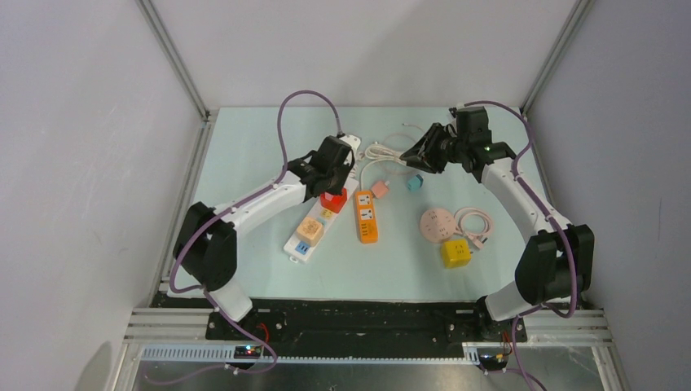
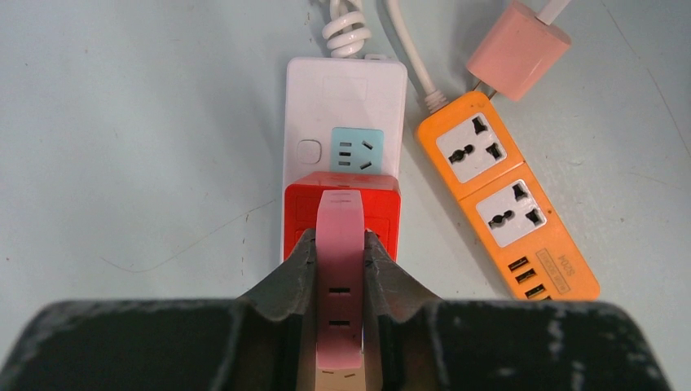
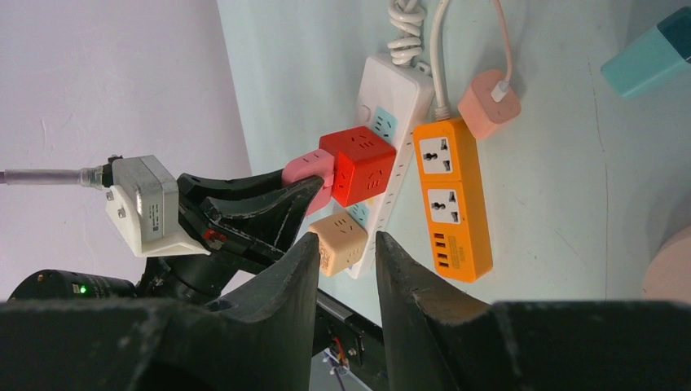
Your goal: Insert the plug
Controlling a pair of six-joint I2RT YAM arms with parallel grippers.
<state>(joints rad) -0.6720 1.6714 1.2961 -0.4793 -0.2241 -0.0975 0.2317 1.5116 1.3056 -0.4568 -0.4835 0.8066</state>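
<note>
My left gripper (image 2: 338, 240) is shut on a pink plug (image 2: 340, 244), one finger on each of its sides. The plug's far end meets the near face of a red cube socket (image 2: 383, 212) that sits on the white power strip (image 2: 346, 90). In the right wrist view the pink plug (image 3: 310, 169) touches the red cube (image 3: 358, 165) with no visible gap; its pins are hidden. My right gripper (image 1: 415, 155) hangs above the table's far side, and there my right gripper (image 3: 346, 242) is open with nothing between its fingers.
A beige cube (image 1: 309, 230) sits on the same white strip nearer me. An orange power strip (image 1: 366, 216) lies to its right, with a pink charger (image 1: 380, 189) and a teal adapter (image 1: 414, 182) beyond. A round pink socket (image 1: 437, 222) and a yellow cube (image 1: 455, 253) lie at the right.
</note>
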